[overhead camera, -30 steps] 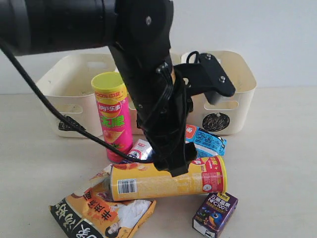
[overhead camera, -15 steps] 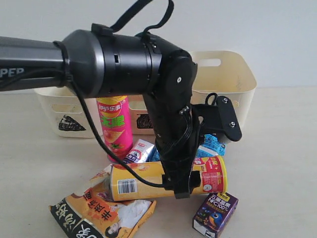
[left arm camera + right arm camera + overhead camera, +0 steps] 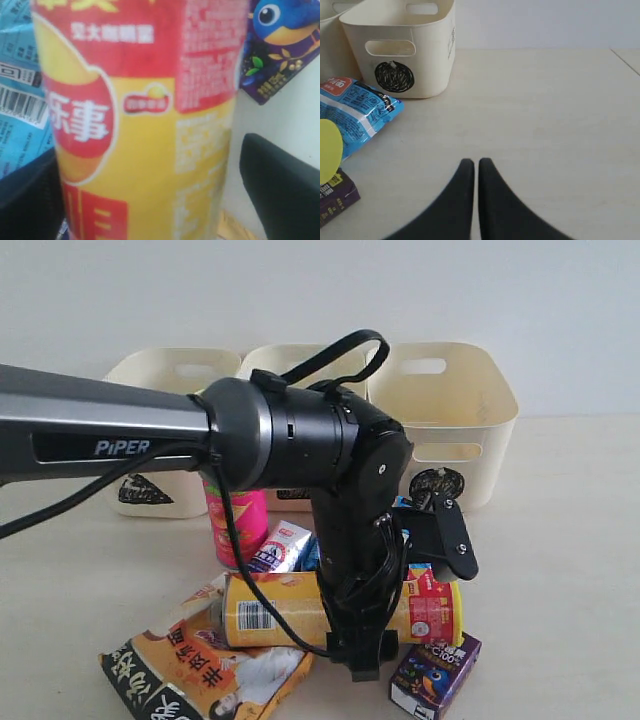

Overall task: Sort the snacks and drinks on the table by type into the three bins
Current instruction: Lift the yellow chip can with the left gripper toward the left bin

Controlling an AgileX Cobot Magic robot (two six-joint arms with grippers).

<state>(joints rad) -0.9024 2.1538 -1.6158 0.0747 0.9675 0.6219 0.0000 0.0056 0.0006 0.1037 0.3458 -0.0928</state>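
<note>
Step in hand, judged: pickup of yellow-orange chip tube [image 3: 275, 610], lying on its side on the desk [image 3: 545, 125] against the orange-black-white bag [image 3: 200, 670], just beside the dark purple carton [image 3: 435, 675]. Left claw [image 3: 150, 195] straddles it, fingers apart, not clamped. Right claw [image 3: 476, 170] together, over bare desk. Next: close, lift clear of neighbours. Count: three cream bins [image 3: 470, 390]; two tubes, the other a pink tube [image 3: 235, 530], upright; one blue packet [image 3: 355, 117]; one bag; two cartons, the second a slim blue-white carton [image 3: 283, 545].

Glossy yellow-orange chip tube [image 3: 150, 150]; matt cream plastic bins [image 3: 490, 420]; crinkly blue packet [image 3: 355, 112].
</note>
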